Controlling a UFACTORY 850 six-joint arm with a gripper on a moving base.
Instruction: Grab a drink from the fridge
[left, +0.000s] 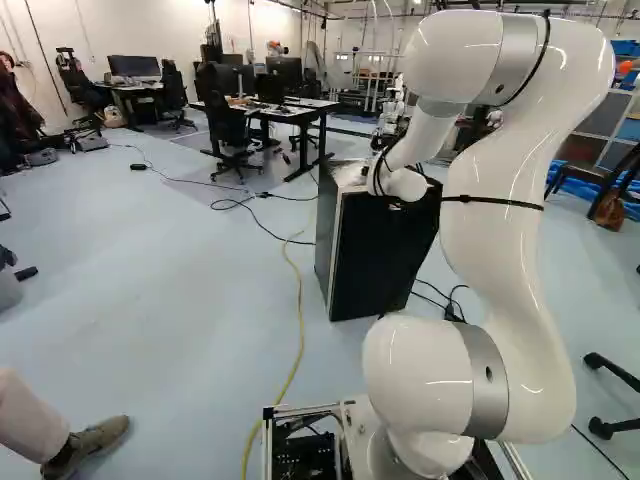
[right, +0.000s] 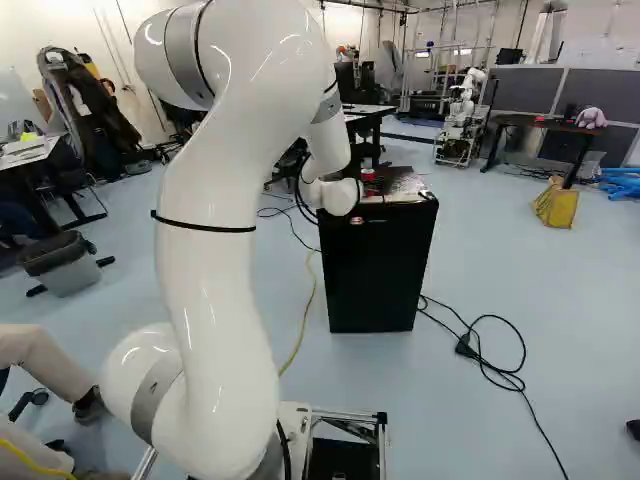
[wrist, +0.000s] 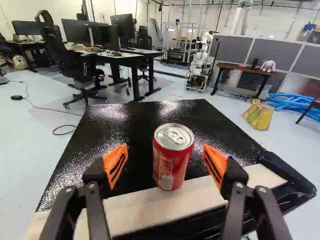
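Observation:
My gripper (right: 376, 186) shows only as a dark bit past the white wrist in the right base view, low over the top of the black fridge (right: 372, 270). In the wrist view the gripper (wrist: 166, 166) stands open, an orange pad on each side of a red drink can (wrist: 172, 157). There is a gap between the can and either pad. The can is upright on the fridge's glossy black top (wrist: 145, 125), at the pale strip (wrist: 165, 205) along its near edge. The fridge's front looks closed in the right base view.
Black cables (right: 485, 345) lie on the floor beside the fridge, and a yellow cable (left: 297, 330) runs along its other side. Desks and chairs stand beyond. Another robot (wrist: 199, 65) is farther back. A person's leg and shoe (left: 90, 440) are near the base.

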